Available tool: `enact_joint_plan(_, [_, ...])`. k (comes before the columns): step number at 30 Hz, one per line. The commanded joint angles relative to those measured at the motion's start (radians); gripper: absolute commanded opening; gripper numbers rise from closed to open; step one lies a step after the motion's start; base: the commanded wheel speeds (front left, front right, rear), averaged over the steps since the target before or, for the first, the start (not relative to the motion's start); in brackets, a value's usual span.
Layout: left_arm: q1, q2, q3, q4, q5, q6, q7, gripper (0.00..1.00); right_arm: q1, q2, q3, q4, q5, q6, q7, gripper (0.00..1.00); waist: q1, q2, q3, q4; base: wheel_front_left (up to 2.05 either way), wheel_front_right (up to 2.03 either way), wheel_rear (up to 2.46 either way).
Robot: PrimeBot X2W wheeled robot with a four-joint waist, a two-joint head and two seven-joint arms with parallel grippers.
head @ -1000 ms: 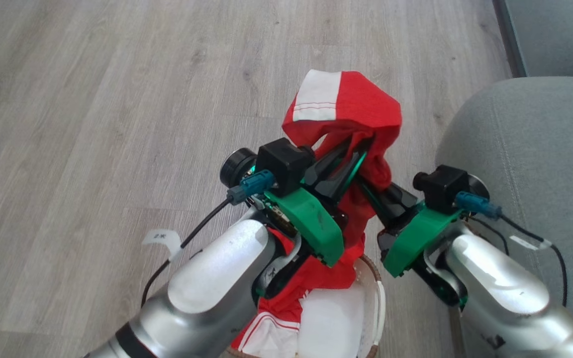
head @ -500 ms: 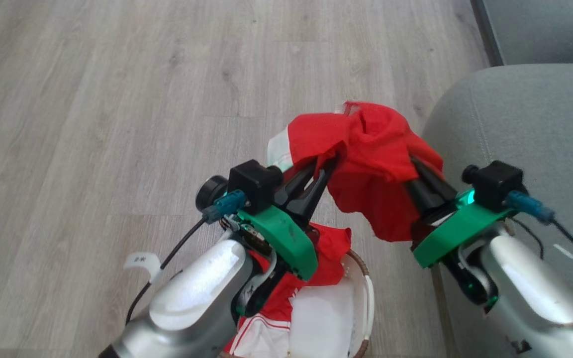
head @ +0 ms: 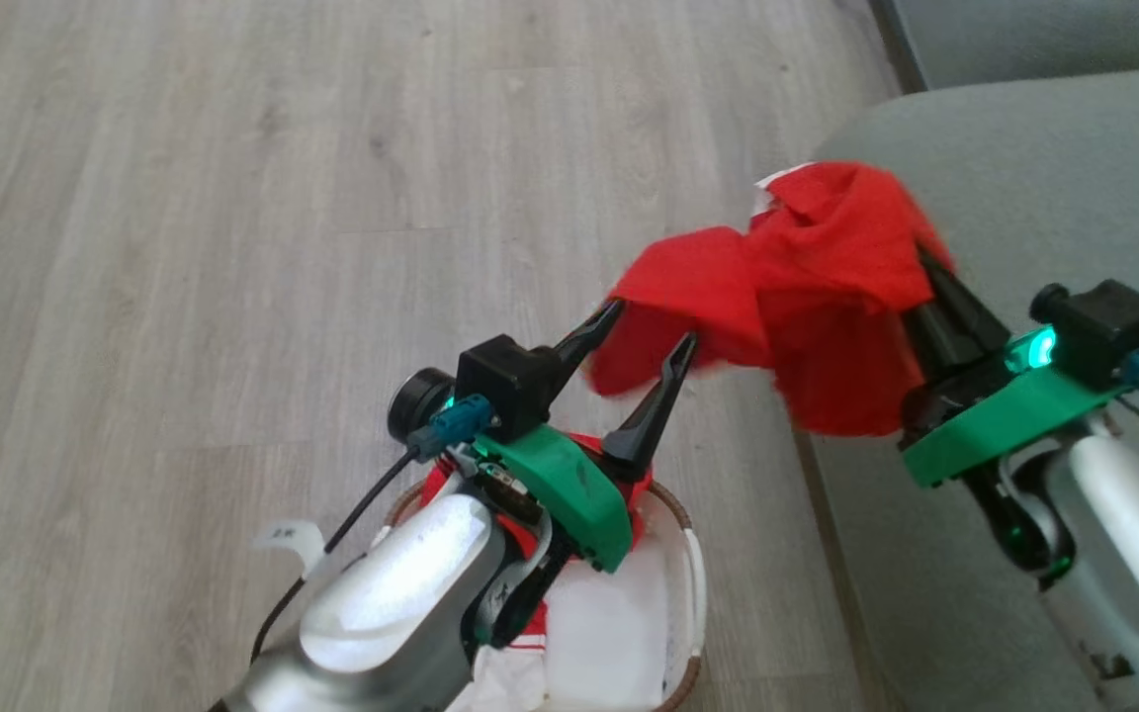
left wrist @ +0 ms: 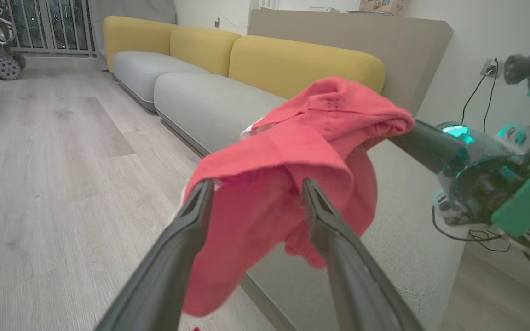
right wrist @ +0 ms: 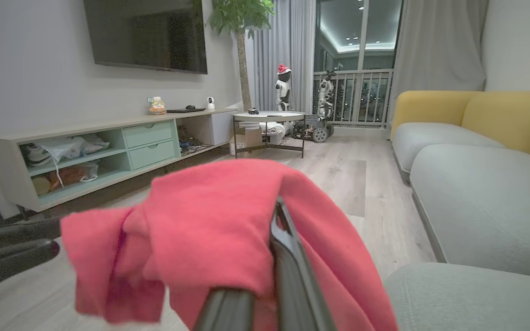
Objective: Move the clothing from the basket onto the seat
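One red garment [head: 807, 297] hangs in the air, bunched over the fingers of my right gripper [head: 925, 272], which is shut on it at the left edge of the grey-green seat [head: 1044, 168]. My left gripper [head: 651, 331] stands open above the basket [head: 690, 569], its fingertips at the garment's hanging left edge. In the left wrist view both fingers [left wrist: 196, 211] are spread, with the red garment [left wrist: 292, 151] just beyond them. The second red garment [head: 637, 483] lies in the basket beneath my left wrist, mostly hidden. In the right wrist view the garment [right wrist: 210, 216] drapes over my finger [right wrist: 288, 262].
Pale wood floor [head: 233, 247] spreads left of the basket. White fabric [head: 594, 633] lies in the basket. The sofa runs on with yellow backrests [left wrist: 302, 64]. A TV console [right wrist: 108, 147] and a round table [right wrist: 269, 117] stand across the room.
My left gripper has opened and let go of the red garment. My right gripper has carried it to the right, up to the seat's edge. The camera has turned as well.
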Motion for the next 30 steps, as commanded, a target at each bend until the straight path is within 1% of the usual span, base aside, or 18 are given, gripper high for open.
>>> enact_joint_plan(1, [-0.025, 0.011, 0.028, -0.023, 0.007, 0.006, -0.011, 1.00, 0.001, -0.026, -0.015, -0.046, -0.005, 0.000, -0.007, 0.00, 0.0000, 0.0000, 0.009, -0.033, 0.00, 0.00, 0.00])
enact_joint_plan(12, [-0.036, 0.007, 0.016, 0.024, 0.018, 0.006, -0.031, 1.00, 0.037, -0.074, -0.091, -0.117, -0.022, 0.000, -0.007, 0.00, 0.0000, 0.0000, 0.019, -0.158, 0.00, 0.00, 0.00])
enact_joint_plan(19, [-0.044, 0.005, 0.017, 0.055, 0.022, 0.006, -0.051, 1.00, 0.067, -0.094, -0.107, -0.145, -0.027, 0.000, -0.007, 0.00, 0.0000, 0.0000, 0.017, -0.251, 0.00, 0.00, 0.00])
enact_joint_plan(25, [-0.051, -0.001, 0.023, 0.075, 0.025, 0.003, -0.074, 1.00, 0.089, -0.104, -0.118, -0.164, -0.029, 0.000, -0.007, 0.00, 0.0000, 0.0000, 0.016, -0.322, 0.00, 0.00, 0.00])
enact_joint_plan(30, [-0.051, 0.005, 0.035, 0.088, 0.031, 0.004, -0.088, 1.00, 0.110, -0.097, -0.131, -0.179, -0.024, 0.000, -0.007, 0.00, 0.0000, 0.0000, 0.010, -0.382, 0.00, 0.00, 0.00])
